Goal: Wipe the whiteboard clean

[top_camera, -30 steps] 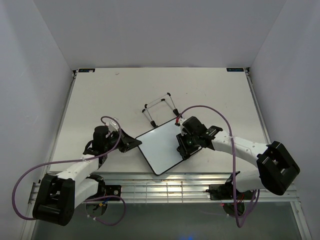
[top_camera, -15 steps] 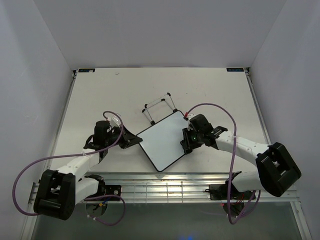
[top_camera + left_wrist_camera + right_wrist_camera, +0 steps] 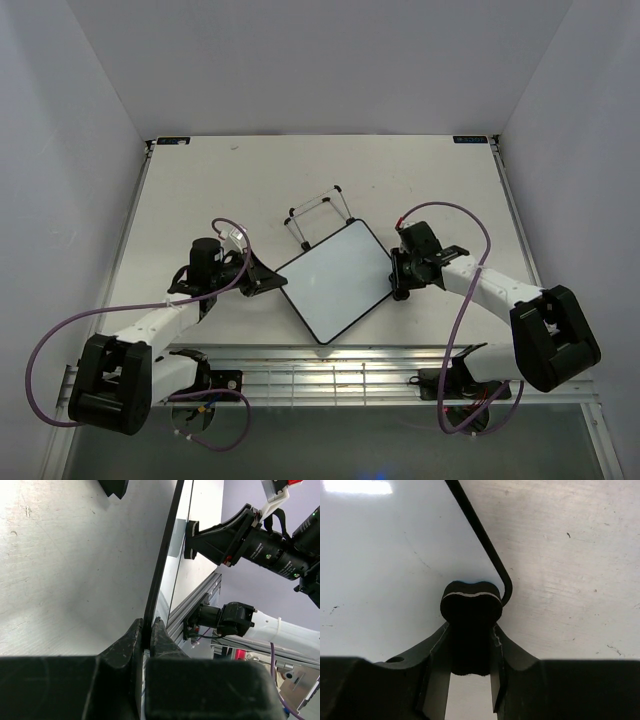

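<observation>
We see the whiteboard [image 3: 335, 283] near the front middle of the bench [image 3: 200, 190], turned diagonally between the two arms. Its wire stand [image 3: 318, 215] sticks out past its far edge. From above the white face looks free of writing. The right wrist view shows only a few faint specks on it, and we cannot tell whether they are ink or scratches.

The left tool [image 3: 268, 283] is at the board's left edge. In the left wrist view its two fingers [image 3: 131, 639] are closed narrowly on the thin black frame, pinching the board edge between them.

The right tool [image 3: 400, 283] is at the opposite, right-hand corner. It is closed on a small black eraser [image 3: 471, 611], which fills the gap between the fingers and pokes out beyond the tips. The eraser's front end rests on the white surface just inside the rounded corner of the frame, with bare bench beyond it. From the left wrist view the eraser appears to press against the board's face, though that view is too oblique for us to confirm contact.
</observation>
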